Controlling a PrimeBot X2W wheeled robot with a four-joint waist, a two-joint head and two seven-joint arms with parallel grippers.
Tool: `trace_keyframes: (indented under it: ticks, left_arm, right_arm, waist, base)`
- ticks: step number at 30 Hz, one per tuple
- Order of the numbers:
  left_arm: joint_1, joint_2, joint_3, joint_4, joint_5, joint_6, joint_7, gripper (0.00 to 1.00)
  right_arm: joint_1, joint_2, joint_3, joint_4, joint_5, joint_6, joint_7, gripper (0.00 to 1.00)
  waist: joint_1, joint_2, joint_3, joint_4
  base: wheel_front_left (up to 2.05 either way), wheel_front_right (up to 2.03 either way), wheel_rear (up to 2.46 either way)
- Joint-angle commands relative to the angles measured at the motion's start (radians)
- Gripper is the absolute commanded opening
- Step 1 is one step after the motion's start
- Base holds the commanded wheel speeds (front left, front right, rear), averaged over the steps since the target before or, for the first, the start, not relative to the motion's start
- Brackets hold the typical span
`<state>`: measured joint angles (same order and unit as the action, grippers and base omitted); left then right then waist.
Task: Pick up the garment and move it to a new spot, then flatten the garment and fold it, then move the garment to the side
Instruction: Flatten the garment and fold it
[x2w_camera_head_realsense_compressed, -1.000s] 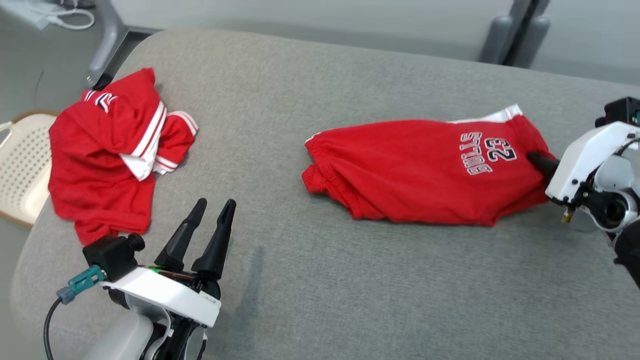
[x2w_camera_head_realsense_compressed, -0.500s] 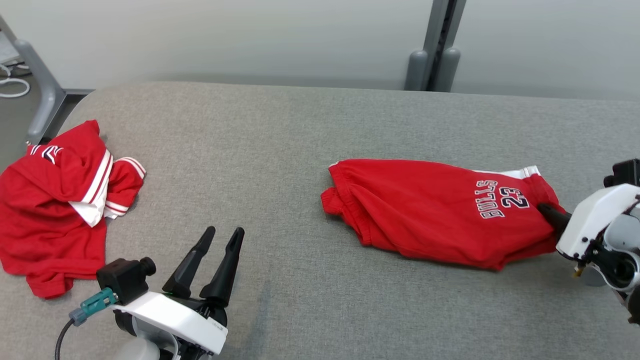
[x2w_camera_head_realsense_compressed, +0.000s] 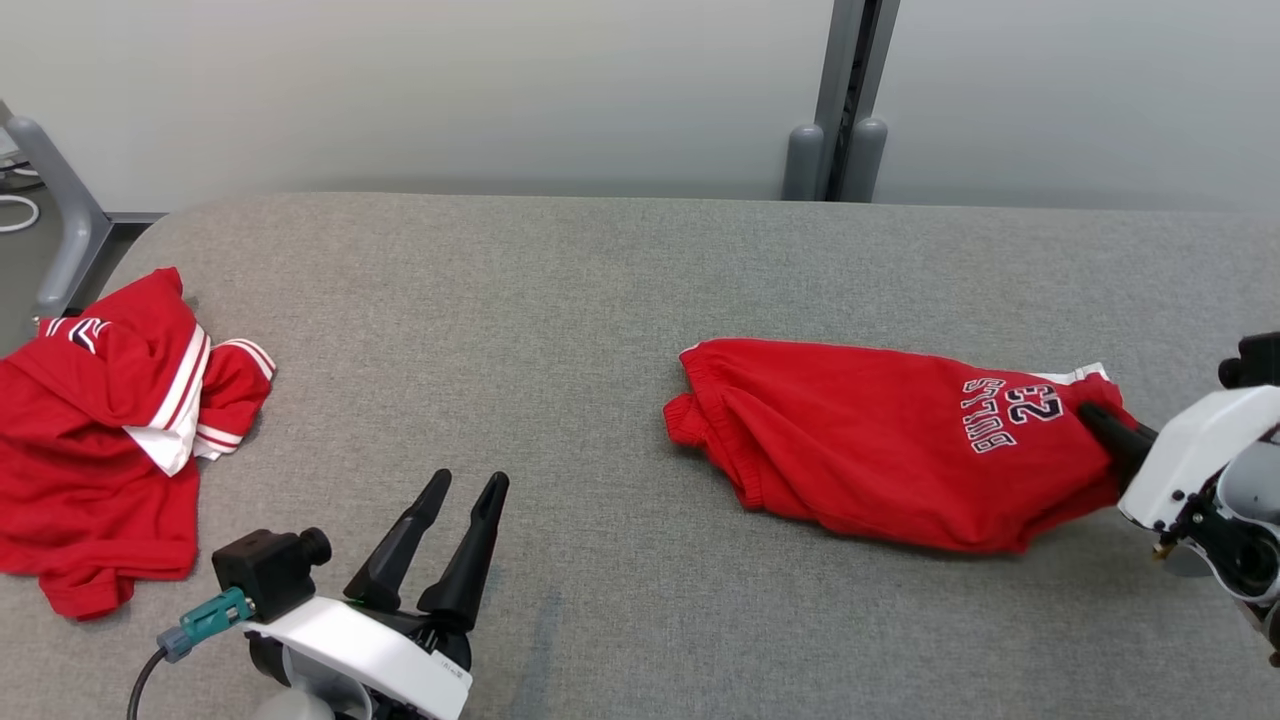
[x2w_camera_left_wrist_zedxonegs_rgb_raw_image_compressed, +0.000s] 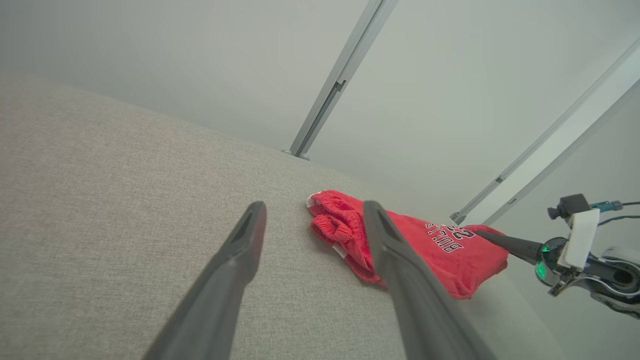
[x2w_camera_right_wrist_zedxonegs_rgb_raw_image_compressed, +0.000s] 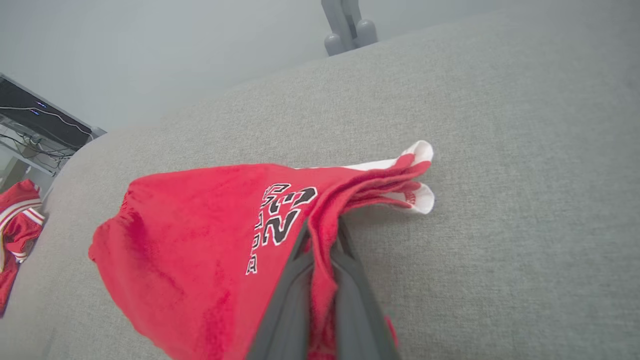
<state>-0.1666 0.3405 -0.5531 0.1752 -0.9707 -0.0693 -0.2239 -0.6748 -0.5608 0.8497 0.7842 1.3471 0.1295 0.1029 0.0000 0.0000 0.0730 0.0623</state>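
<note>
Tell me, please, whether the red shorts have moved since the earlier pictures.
Yes. The red shorts, pinched in the shut right gripper, have slid toward the robot's right: their gap to the crumpled red jersey has widened.

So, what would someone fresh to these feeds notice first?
The red shorts printed BULLS 23, lying right of centre on the grey padded surface, with the right gripper shut on their right end. Next, the crumpled red-and-white garment at the surface's far left edge, and the left gripper open over bare fabric at the lower left.
</note>
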Motion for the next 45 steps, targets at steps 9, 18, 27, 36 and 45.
trace_keyframes:
  ticks: [9, 18, 27, 36, 45]
  left_arm:
    - [0.013, -0.013, -0.007, 0.01, -0.008, -0.005, -0.005, 1.0]
    - [-0.01, -0.045, -0.022, 0.046, -0.011, -0.019, -0.01, 1.0]
    - [-0.031, -0.067, -0.032, 0.091, -0.016, -0.034, -0.018, 1.0]
    - [-0.037, -0.076, -0.038, 0.124, -0.023, -0.045, -0.023, 1.0]
    - [-0.033, -0.066, -0.037, 0.136, -0.02, -0.05, -0.027, 1.0]
  right_arm:
    - [-0.078, -0.012, 0.055, -0.129, -0.064, 0.002, -0.009, 0.0]
    - [-0.163, 0.053, 0.135, -0.131, -0.086, 0.002, 0.091, 0.0]
    - [-0.204, 0.116, 0.182, -0.062, -0.052, 0.002, 0.162, 0.0]
    - [-0.207, 0.163, 0.215, 0.025, -0.017, 0.002, 0.189, 0.0]
    - [-0.206, 0.184, 0.233, 0.037, 0.004, 0.002, 0.157, 1.0]
  waist:
    - [0.0, 0.0, -0.005, 0.036]
    - [0.0, 0.0, 0.0, 0.131]
    - [0.0, 0.0, 0.014, 0.23]
    - [0.0, 0.0, 0.016, 0.283]
    - [0.0, 0.0, 0.008, 0.269]
  base:
    - [0.0, 0.0, 0.0]
    - [0.0, 0.0, 0.0]
    - [0.0, 0.0, 0.0]
    - [0.0, 0.0, 0.0]
    - [0.0, 0.0, 0.0]
